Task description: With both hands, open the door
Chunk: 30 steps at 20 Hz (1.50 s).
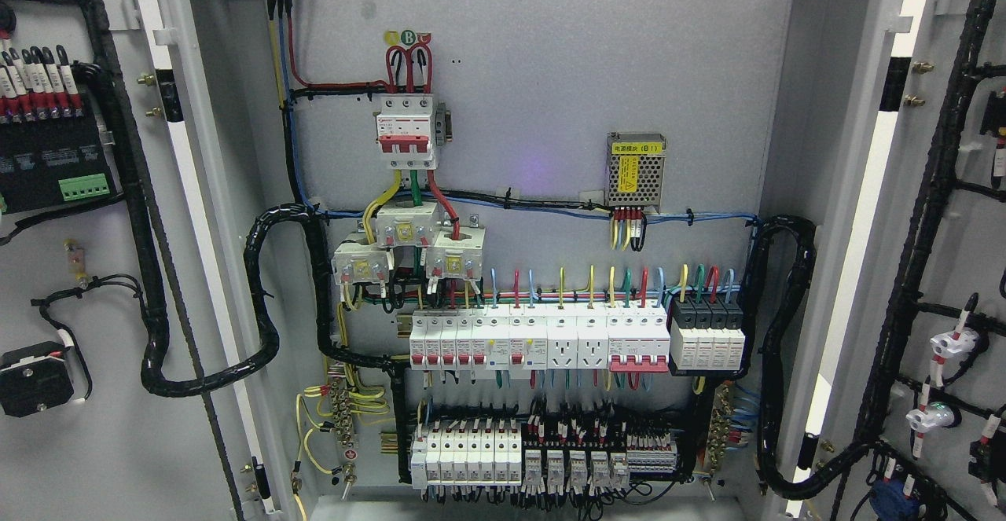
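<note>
An electrical cabinet fills the head view with both doors swung wide. The left door (118, 427) shows its grey inner face with black cable looms and a terminal block. The right door (959, 238) stands open too, its inner face carrying black wiring and indicator lamp backs. Between them the grey back panel (550, 73) is exposed, with a red-and-white main breaker (405, 132), current transformers, a row of white circuit breakers (542, 340) and a lower row of relays. Neither of my hands nor any arm shows in this frame.
A small perforated power supply (637, 163) with a yellow label sits at the panel's upper right. Thick black cable bundles (271, 293) loop from each door hinge side into the cabinet. Yellow-green earth wires hang at the lower left.
</note>
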### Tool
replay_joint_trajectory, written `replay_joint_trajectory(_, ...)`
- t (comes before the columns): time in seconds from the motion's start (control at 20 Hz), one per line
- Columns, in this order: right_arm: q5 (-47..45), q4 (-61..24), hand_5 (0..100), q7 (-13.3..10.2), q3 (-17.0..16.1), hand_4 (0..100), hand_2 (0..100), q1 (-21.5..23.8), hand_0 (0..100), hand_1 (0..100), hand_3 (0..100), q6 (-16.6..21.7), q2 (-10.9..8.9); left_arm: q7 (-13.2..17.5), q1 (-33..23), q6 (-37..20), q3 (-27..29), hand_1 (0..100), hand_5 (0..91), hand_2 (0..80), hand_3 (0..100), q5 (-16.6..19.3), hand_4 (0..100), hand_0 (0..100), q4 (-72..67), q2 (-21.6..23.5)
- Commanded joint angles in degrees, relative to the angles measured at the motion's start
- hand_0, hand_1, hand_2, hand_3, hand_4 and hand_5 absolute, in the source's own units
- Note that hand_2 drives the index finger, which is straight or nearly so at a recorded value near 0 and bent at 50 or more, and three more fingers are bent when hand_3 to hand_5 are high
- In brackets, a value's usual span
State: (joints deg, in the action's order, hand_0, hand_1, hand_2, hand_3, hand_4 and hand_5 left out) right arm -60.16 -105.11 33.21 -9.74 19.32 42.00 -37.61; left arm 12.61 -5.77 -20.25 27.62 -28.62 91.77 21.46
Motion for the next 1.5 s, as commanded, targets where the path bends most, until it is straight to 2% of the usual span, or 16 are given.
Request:
replay_joint_trajectory(0.0,1.4,-3.0,0,0.0,6.2,0,0,-1.3,0,0,0,0.0,-0.62,0.0,-2.7,-0.1,-3.7,0,0.0,0.0,0,-0.7,4,0,6.3,0.0)
replay_joint_trajectory(0.4,5.1,-2.7,0,-0.6,14.6,0,0,-5.4,0,0,0,-0.3,-0.18,-0.8,-5.8,-1.5,-8.8,0,0.0,0.0,0,-2.4,4,0,8.3,2.0)
replay_joint_trajectory(0.55,7.8,-2.4,0,-0.8,18.3,0,0,-7.4,0,0,0,-0.6,0.17,-0.8,-8.3,-4.4,-12.2,0,0.0,0.0,0,-2.2,4,0,8.9,1.7)
replay_joint_trajectory(0.9,10.5,-1.2,0,-1.0,25.3,0,0,-8.5,0,0,0,-0.7,0.79,-1.0,-15.3,-4.4,-16.8,0,0.0,0.0,0,-1.9,4,0,11.5,1.0)
replay_joint_trajectory(1.0,11.9,-1.1,0,-3.3,27.4,0,0,-8.5,0,0,0,-0.9,1.31,-1.0,-16.8,-4.4,-17.6,0,0.0,0.0,0,-1.9,4,0,11.5,1.0)
replay_joint_trajectory(1.15,16.3,-0.7,0,-10.2,29.5,0,0,-8.5,0,0,0,-1.0,1.93,-1.0,-18.7,-4.4,-18.6,0,0.0,0.0,0,-1.9,4,0,11.6,1.0)
replay_joint_trajectory(1.25,18.1,-0.2,0,-13.5,30.8,0,0,-8.5,0,0,0,-1.8,2.63,-1.0,-20.2,-4.5,-19.1,0,0.0,0.0,0,-1.9,4,0,11.6,1.0)
replay_joint_trajectory(1.35,18.6,0.2,0,-15.5,31.3,0,0,-7.9,0,0,0,-2.2,2.81,-1.0,-21.6,-4.6,-19.8,0,0.0,0.0,0,-1.8,4,0,11.6,0.9)
replay_joint_trajectory(1.45,18.6,0.9,0,-16.0,31.4,0,0,-6.2,0,0,0,-2.2,2.9,-1.0,-22.9,-4.6,-20.4,0,0.0,0.0,0,-1.3,4,0,11.6,-0.1)
